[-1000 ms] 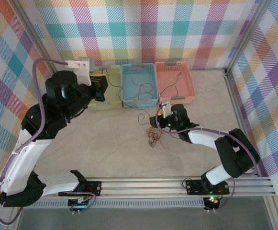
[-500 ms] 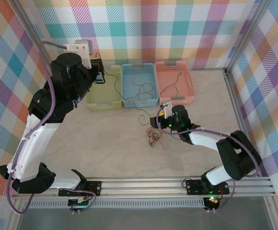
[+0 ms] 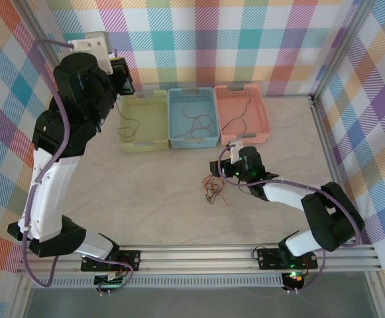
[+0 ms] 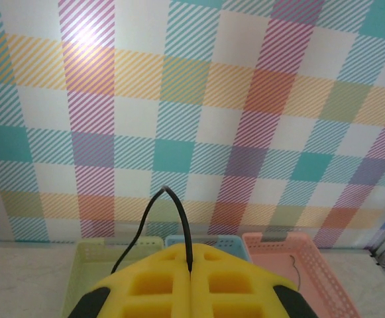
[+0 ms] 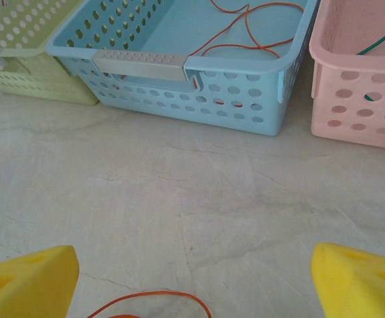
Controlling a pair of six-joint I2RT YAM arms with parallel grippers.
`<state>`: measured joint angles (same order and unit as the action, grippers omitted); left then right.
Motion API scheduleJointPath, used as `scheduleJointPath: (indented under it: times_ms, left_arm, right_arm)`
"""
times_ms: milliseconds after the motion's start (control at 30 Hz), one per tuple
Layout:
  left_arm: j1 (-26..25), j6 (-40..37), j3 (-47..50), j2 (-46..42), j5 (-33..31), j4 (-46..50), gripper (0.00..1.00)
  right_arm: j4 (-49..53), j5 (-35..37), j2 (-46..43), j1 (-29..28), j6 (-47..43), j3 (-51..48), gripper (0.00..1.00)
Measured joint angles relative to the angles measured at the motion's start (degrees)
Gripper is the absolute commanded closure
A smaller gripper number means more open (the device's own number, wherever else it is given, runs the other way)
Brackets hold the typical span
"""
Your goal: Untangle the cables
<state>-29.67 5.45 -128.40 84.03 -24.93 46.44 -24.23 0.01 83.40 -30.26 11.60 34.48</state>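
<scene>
Left fingers [image 4: 149, 285] pinch black cable [image 4: 165, 190], arm raised high; right fingers [image 5: 26, 278] wide, low.

Left end effector [image 4: 190, 265] pinches black cable [image 4: 185, 228]; cable arches upward, leftward.

The left basket [image 3: 142, 142], middle basket [image 3: 193, 141] and right basket [image 3: 255, 137] sit side by side; the cable tangle [image 3: 212, 191] lies on the table [image 3: 146, 192] before them.

The left arm [image 3: 50, 179] is held high and upright — the left hand [image 3: 122, 71] is clamped on a black cable [image 4: 183, 218]. The right arm [image 3: 291, 195] is stretched low and forward, the right hand [image 3: 216, 170] spread wide — fingers [image 5: 26, 278] well apart.
</scene>
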Motion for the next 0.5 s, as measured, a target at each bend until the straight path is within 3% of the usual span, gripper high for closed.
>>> scheduleJointPath:
  times_ms: [500]
  left_arm:
    - [10.86, -3.67, -14.78, 16.02, 3.3, -1.51, 1.0]
  right_arm:
    - [1.66, -1.09, 0.5, 0.0, 0.0, 0.76, 0.1]
